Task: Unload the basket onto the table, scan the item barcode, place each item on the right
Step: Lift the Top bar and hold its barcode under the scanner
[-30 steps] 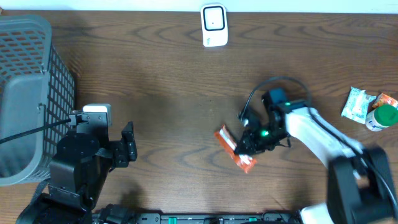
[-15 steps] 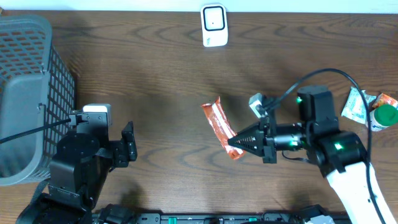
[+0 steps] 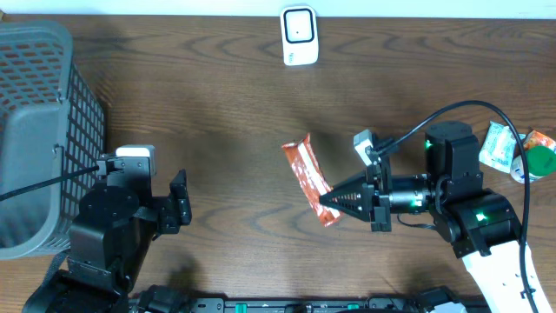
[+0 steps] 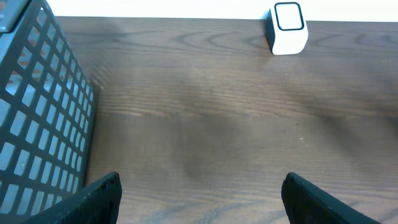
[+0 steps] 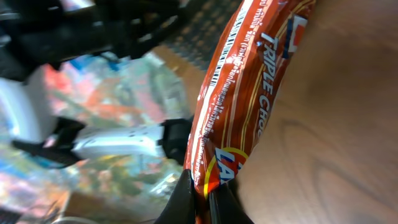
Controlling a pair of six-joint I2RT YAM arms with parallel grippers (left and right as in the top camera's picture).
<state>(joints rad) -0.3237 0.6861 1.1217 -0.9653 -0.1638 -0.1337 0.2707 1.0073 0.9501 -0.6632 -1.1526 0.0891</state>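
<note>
Even light is washing the desk [image 3: 217, 113].
Soft shadows are gathering beside the basket [image 3: 35, 130]; behind the sharp wrapper [image 5: 249, 93], the background is blurring.

The snack packet [image 3: 307, 176] is over mid-table, its near end between the fingers of the right gripper [image 3: 331, 202], which reaches in from the right. Behind it, at the far edge, stands the scanner [image 3: 299, 36]. The basket [image 3: 42, 130] is far left; a pouch [image 3: 499, 144] and bottle [image 3: 535, 163] lie far right.
</note>
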